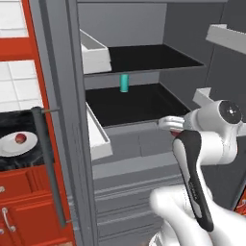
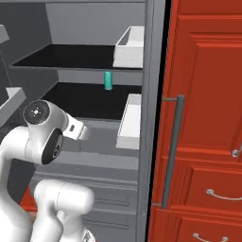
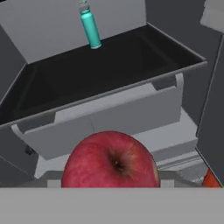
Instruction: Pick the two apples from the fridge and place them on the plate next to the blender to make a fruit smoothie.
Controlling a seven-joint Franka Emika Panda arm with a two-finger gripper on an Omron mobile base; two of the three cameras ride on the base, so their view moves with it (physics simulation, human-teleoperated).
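Although the dark fingertips themselves were hidden behind the fruit in the hand view, the round, glossy dark red apple (image 3: 110, 159) sat so close to the camera, stem dimple facing it, that it seemed to be carried between the jaws; whether the two-finger gripper (image 1: 174, 124) was actually pinching it could not be told for certain. It hung just in front of the tall grey fridge (image 1: 144, 158), near the pale grey drawer below the black shelf (image 3: 100, 74) where a teal cylinder (image 3: 90, 28) stood well back. A second red apple (image 1: 19, 139) already lay on the round white plate (image 1: 9, 147) on the dark counter to the left, beside the fridge's long dark bar handle (image 1: 48, 168). As a thing to hold, the apple looked firm and fairly light, yet its smooth waxy skin and curved sides would likely slip under a shallow bite. The safest hold would probably be across its widest middle, the pads on opposite flanks, with moderate pressure so the flesh was not bruised.
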